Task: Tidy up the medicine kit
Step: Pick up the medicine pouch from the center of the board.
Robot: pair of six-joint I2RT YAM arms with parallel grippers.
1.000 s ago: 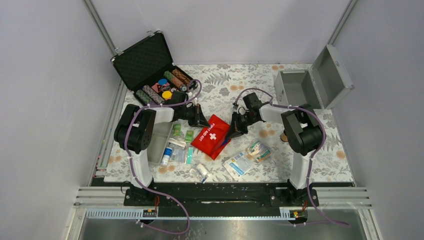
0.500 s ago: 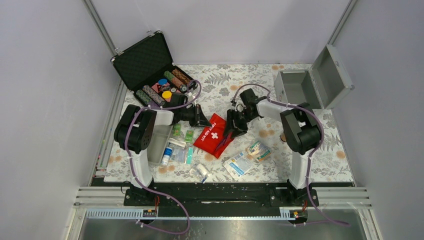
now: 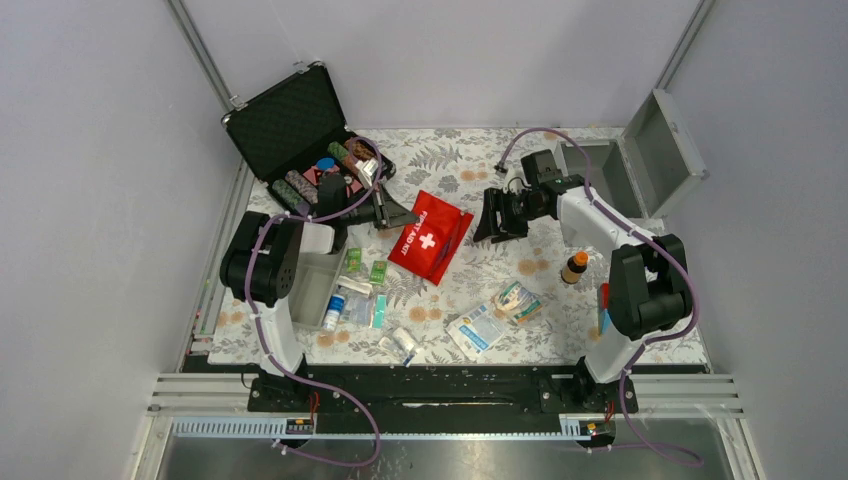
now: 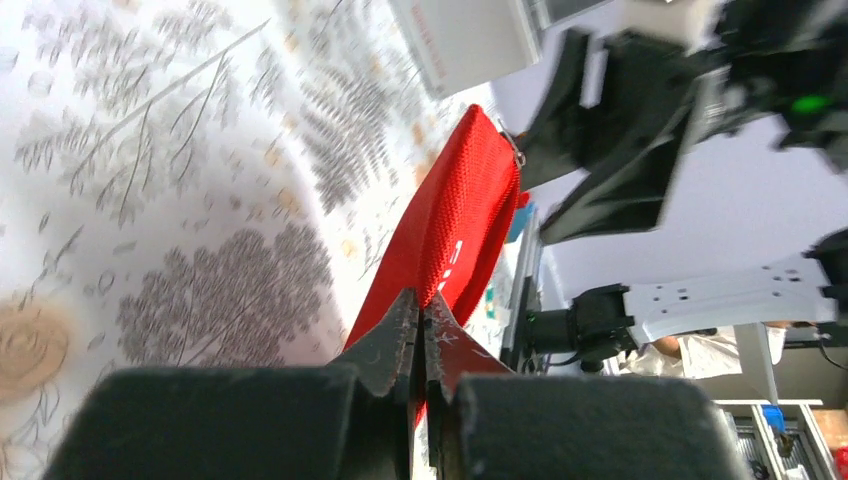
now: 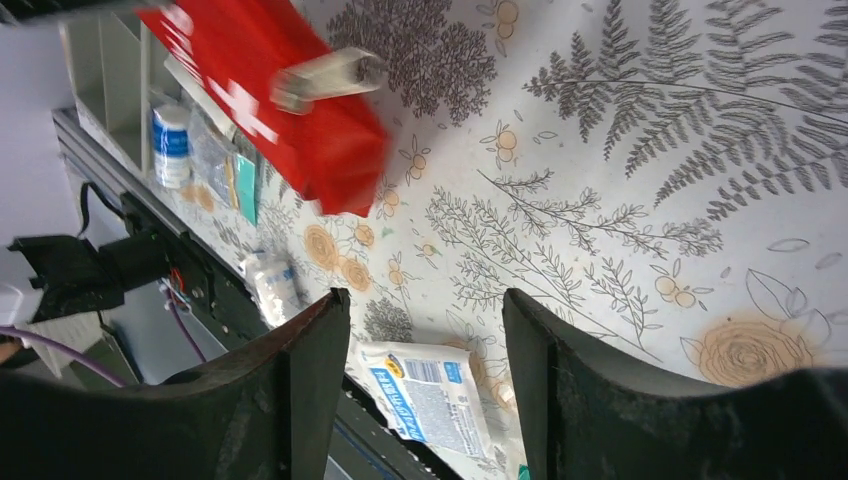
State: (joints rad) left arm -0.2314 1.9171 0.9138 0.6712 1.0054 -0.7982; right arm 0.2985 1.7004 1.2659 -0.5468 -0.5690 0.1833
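Note:
The medicine kit [image 3: 598, 176], a silver-grey metal box, stands at the far right with its hinged lid [image 3: 665, 148] open. A red first-aid pouch [image 3: 432, 238] is held up above mid-table by its left end. My left gripper [image 3: 404, 215] is shut on that end; in the left wrist view the closed tips [image 4: 421, 305] pinch the red fabric [image 4: 462, 225]. My right gripper [image 3: 491, 218] hangs open to the right of the pouch, apart from it. The right wrist view shows its fingers [image 5: 425, 300] spread over bare cloth, with the pouch [image 5: 250, 75] farther off.
A black foam-lined case [image 3: 318, 160] of coloured chips sits open at the far left. A grey bin [image 3: 315, 285], small packets [image 3: 366, 268] and a white bottle [image 3: 334, 308] lie near left. A brown bottle [image 3: 574, 267], a bandage roll [image 3: 517, 300] and a white sachet [image 3: 475, 330] lie near right.
My right gripper opened, let go of the pouch and drew back toward the metal box. My left gripper pulled the pouch farther from the arms' bases, toward the chip case.

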